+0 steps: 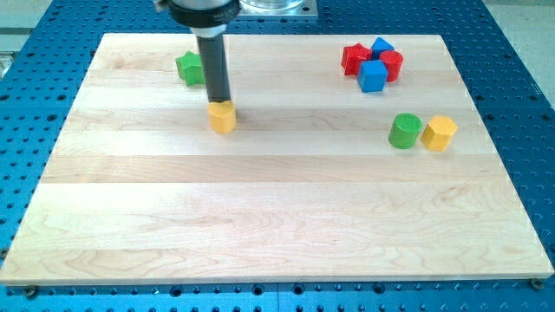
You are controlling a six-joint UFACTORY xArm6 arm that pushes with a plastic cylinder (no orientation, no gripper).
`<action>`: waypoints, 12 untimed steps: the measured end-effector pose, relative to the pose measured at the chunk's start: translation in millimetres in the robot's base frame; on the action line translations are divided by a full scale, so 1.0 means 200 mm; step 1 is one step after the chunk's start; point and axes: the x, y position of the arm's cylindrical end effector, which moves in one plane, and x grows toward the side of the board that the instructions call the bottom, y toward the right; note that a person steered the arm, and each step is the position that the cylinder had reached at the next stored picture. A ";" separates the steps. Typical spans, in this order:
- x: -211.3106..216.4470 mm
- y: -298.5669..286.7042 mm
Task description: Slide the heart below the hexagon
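Sitting at upper left-centre of the table (277, 217), the yellow heart block (224, 116) is touching my tip (218, 102); tip comes down onto the block's top-back edge, so its very end is right at the block and partly merges with it in this view; rod runs up to the view's top; no end effector jaws on this rig, just the rod, nothing held, only contact.

Heart block: small, yellow, notch facing the view's top is hard to confirm since the rod covers it; upright, flat on the wood.

Room: open board to the view's bottom and right of the heart; whole lower half of the table free; left edge of the table well apart; top edge near.

Green block (190, 68) sits up-left of the heart, near the top edge, partly hidden behind the rod; shape unclear.

Yellow hexagon block (440, 133) is far to the view's right, just beside a green cylinder block (405, 130) on its left, nearly touching; both near the right edge; bare wood below the hexagon down to the bottom edge.

Cluster at top right: two red blocks (355, 59) (391, 64) and two blue blocks (373, 75) (381, 46), packed touching; shapes not clear.
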 end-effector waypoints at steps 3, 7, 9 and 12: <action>0.34 -0.17; 0.41 0.79; 0.50 0.42; 0.54 1.04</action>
